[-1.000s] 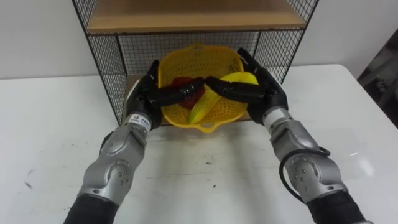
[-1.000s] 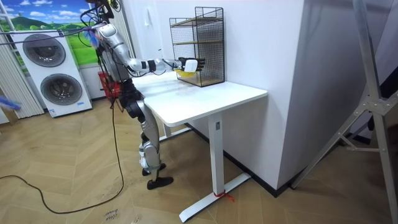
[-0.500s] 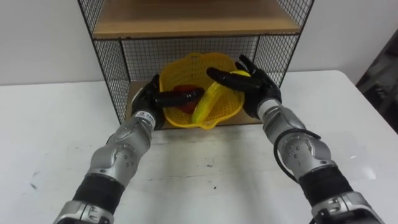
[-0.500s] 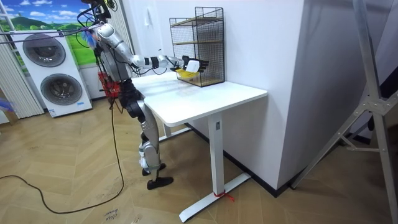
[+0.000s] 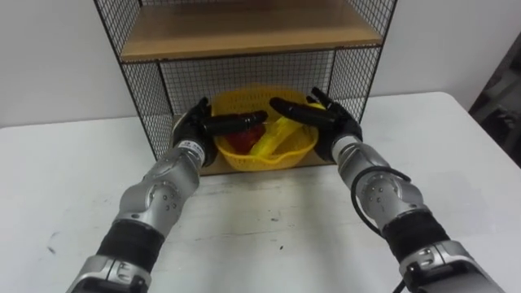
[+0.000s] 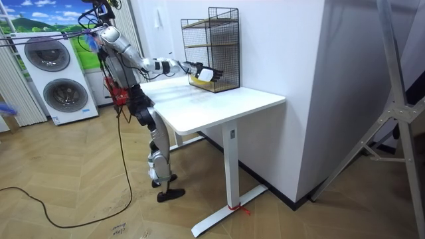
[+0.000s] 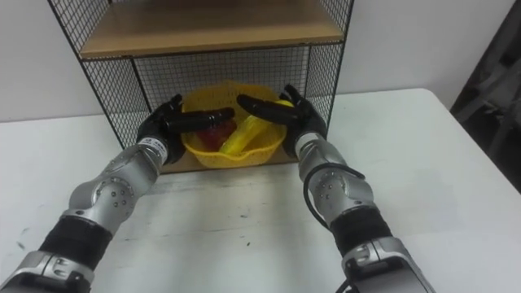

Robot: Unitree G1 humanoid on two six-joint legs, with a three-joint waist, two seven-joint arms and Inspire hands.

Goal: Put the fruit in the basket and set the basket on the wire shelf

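A yellow slotted basket (image 5: 264,157) sits level on the lower board of the wire shelf (image 5: 155,106). Inside it lie a red fruit (image 5: 241,140) and a yellow banana (image 5: 275,138). My left hand (image 5: 198,130) rests against the basket's left side with fingers straight and its thumb reaching across the rim. On the opposite side my right hand (image 5: 330,129) does the same, fingers spread and straight. In the room view I stand at the table's end on that view's left, with both arms stretched out to the shelf (image 6: 212,46).
The shelf has a wooden upper board (image 5: 244,28) right above my hands and mesh walls on both sides and behind. It stands at the back of a white table (image 5: 269,236) against the wall. Washing machines (image 6: 50,66) stand behind me.
The basket went forward from the shelf's front edge into the lower level and came down from a tilt to level. Both hands went in with it and the right hand's fingers spread.
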